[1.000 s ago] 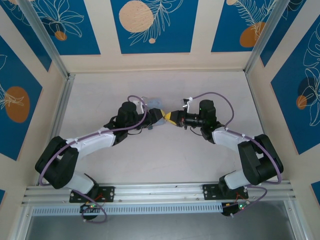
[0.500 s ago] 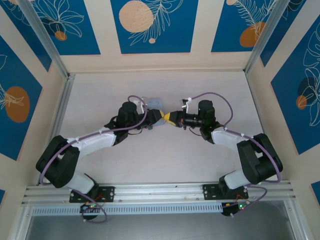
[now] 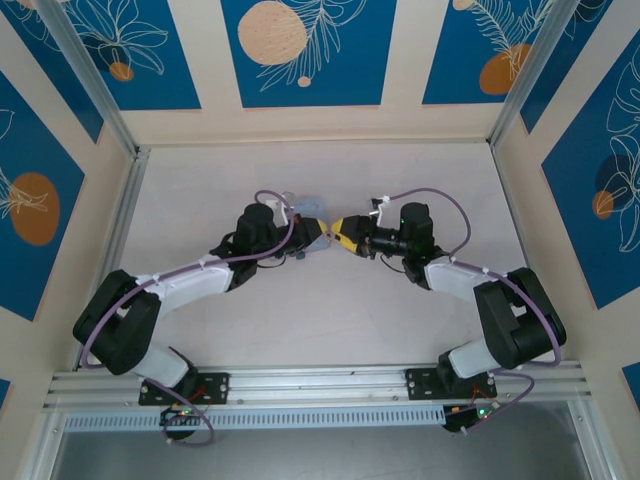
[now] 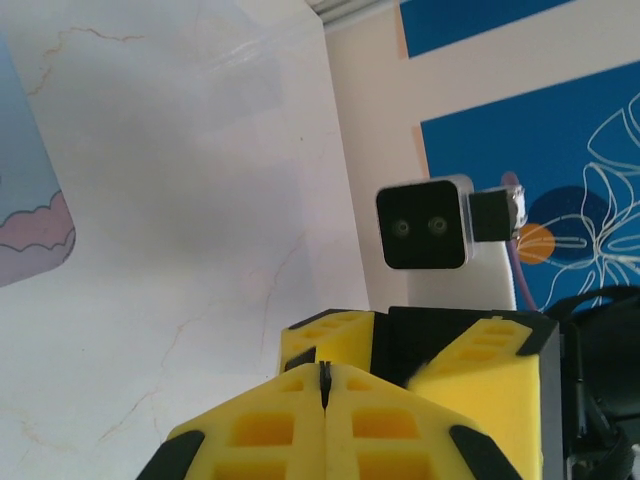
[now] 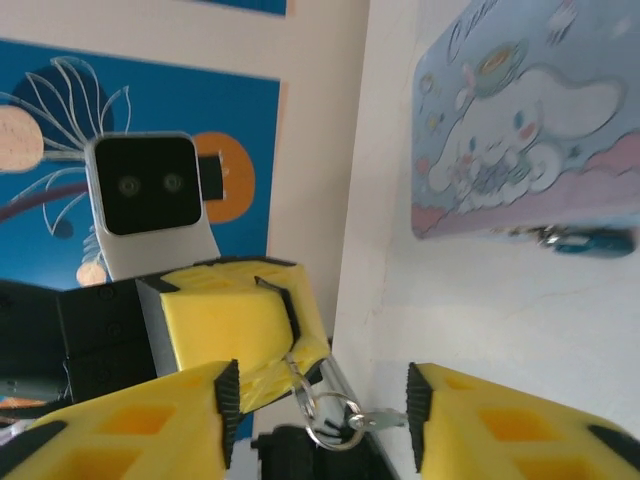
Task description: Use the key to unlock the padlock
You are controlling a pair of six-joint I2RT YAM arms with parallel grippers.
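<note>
— Pale marbled table (image 3: 330, 330), blue and cream leaf-print walls (image 3: 300, 50) round it. Where are the arms?
— They meet nose to nose over the middle, just this side of the cartoon tin (image 5: 530, 130), which lies flat on the table.
— The left claw?
— The left gripper (image 4: 323, 372) is pinched tight, yellow pads flush, with a thin dark sliver in the seam. From the right wrist, the wire ring (image 5: 318, 408) comes out of its tips and the key (image 5: 386, 418) hangs on that ring. So it has the key by the ring end.
— And the right?
— The right gripper (image 5: 320, 400) stands parted, one finger either side of ring and key. I can see it touching neither.
— The padlock?
— The padlock (image 5: 590, 241) sits against the tin's long edge, its metal end pointing along that edge, apart from the key.
</note>
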